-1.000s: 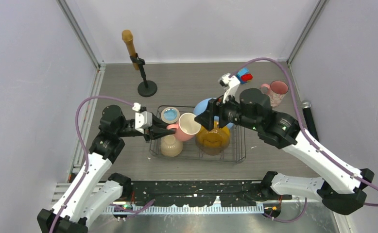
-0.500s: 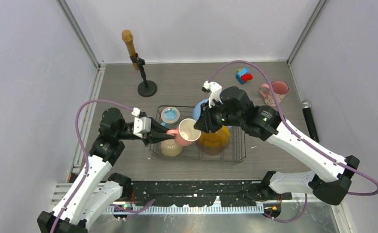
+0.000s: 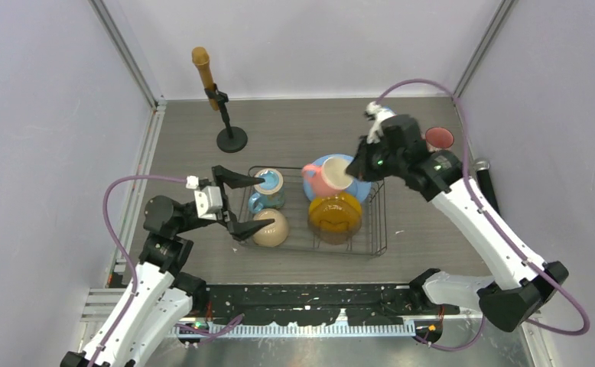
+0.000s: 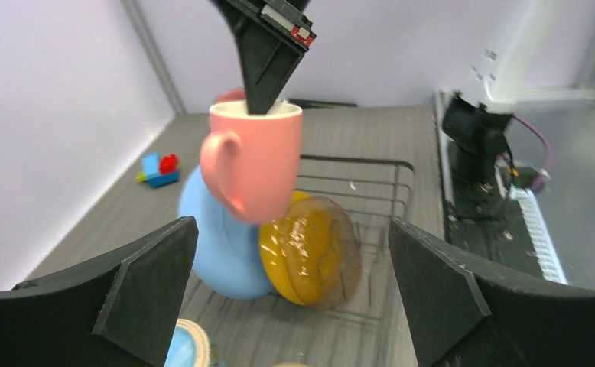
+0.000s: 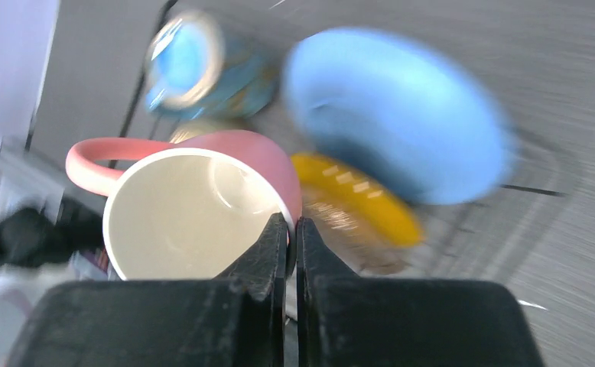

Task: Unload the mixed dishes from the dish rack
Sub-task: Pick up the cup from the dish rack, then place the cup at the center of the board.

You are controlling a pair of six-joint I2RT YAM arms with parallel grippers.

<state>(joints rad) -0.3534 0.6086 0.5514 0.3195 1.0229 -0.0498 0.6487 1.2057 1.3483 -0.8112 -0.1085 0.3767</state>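
Black fingers of the left gripper (image 3: 242, 205) stand spread wide and empty, just beside the near-left side of the dark wire dish rack (image 3: 378, 229). Inside the rack, nearest us, we see a beige bowl (image 3: 270, 227) with a blue mug (image 3: 268, 189) behind it. To the right, a yellow plate (image 3: 335, 214) stands in front of a light-blue plate (image 3: 361, 189). Above those plates the right gripper (image 5: 288, 229) is pinched tight on the rim of a pink mug (image 3: 319, 181), which hangs clear of the rack. Farther right, on the table, we glimpse a second pink mug (image 3: 440, 138), partly hidden by the arm.
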